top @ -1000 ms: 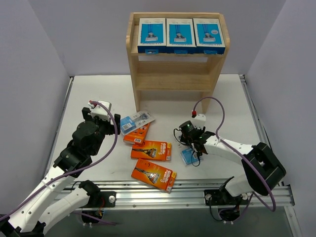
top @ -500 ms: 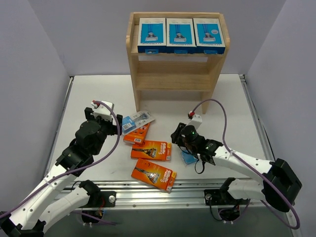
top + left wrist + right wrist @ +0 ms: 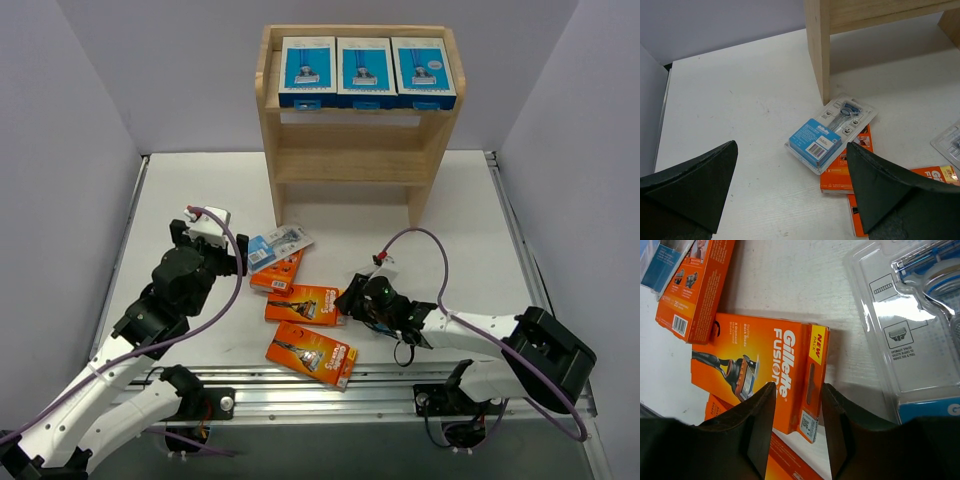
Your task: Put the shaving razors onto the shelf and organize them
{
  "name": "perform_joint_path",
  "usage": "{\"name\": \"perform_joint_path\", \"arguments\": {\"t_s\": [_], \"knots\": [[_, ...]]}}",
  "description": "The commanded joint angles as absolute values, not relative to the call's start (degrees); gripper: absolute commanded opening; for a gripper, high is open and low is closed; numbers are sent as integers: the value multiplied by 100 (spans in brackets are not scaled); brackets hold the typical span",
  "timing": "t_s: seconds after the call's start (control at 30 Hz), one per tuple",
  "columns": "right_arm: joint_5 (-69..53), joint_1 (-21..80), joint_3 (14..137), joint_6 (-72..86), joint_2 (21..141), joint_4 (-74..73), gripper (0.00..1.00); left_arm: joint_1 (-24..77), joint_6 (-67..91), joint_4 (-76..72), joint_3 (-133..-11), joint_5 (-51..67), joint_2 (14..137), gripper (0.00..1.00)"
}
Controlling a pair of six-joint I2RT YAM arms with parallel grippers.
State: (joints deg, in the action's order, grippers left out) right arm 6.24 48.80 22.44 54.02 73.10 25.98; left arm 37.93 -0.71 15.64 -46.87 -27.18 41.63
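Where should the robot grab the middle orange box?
Probably at its right edge, from above. The middle orange box lies flat with that edge free, and the right gripper hovers over it, a finger each side.

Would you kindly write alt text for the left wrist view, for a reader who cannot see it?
A clear razor pack with a blue label lies partly on an orange box beside the wooden shelf, on a white table. The left gripper, wide open, frames it.
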Motion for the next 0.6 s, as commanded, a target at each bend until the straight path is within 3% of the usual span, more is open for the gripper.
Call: {"name": "perform_joint_path", "arguments": {"t_s": [0.0, 0.57], "knots": [[562, 4887, 2162, 5590, 7453, 3085, 37, 3832, -97, 1371, -4746, -2716, 4184, 99], [598, 4852, 1925, 5730, 7444, 3321, 36, 3902, -105, 1362, -4746, -2663, 4166, 99]]}}
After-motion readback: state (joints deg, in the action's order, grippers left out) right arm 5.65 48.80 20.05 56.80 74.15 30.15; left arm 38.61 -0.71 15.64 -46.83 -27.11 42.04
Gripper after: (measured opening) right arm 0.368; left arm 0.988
